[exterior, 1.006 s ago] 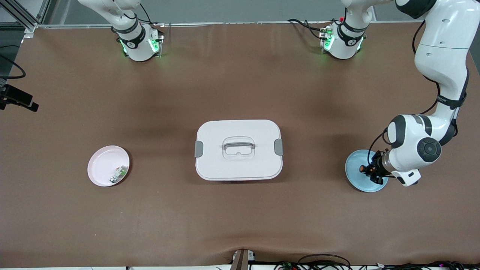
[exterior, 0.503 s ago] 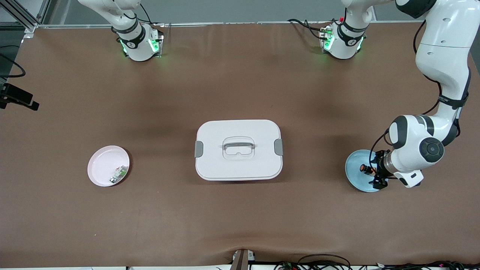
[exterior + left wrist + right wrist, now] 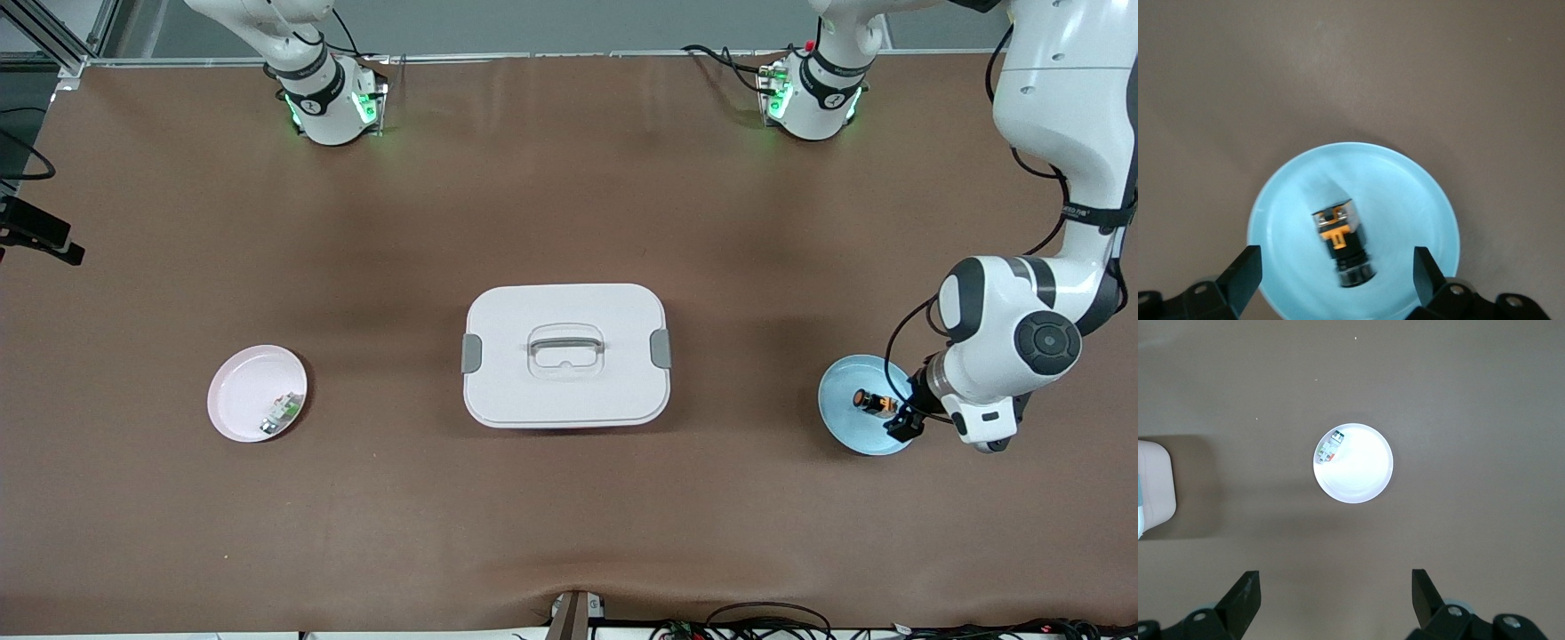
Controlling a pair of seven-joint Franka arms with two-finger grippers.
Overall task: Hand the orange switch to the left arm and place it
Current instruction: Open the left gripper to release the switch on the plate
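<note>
The orange switch (image 3: 869, 402) lies on its side on a light blue plate (image 3: 842, 420) at the left arm's end of the table. My left gripper (image 3: 896, 416) hangs open over the plate's edge, beside the switch and apart from it. In the left wrist view the switch (image 3: 1341, 240) lies on the plate (image 3: 1405, 193) between the spread fingers of my left gripper (image 3: 1337, 268), untouched. My right gripper (image 3: 1336, 587) is open and empty, high over the table. It is at the left edge of the front view. The white box (image 3: 565, 354) stands shut at mid-table.
A pink plate (image 3: 242, 391) with a small greenish-white part (image 3: 283, 411) sits toward the right arm's end; the right wrist view shows the plate (image 3: 1361, 477), the part (image 3: 1330, 449) and a corner of the box (image 3: 1155, 487). Cables lie along the table's near edge.
My left gripper has drawn back from around the switch toward the left arm's end of the table. The switch stays on the blue plate.
</note>
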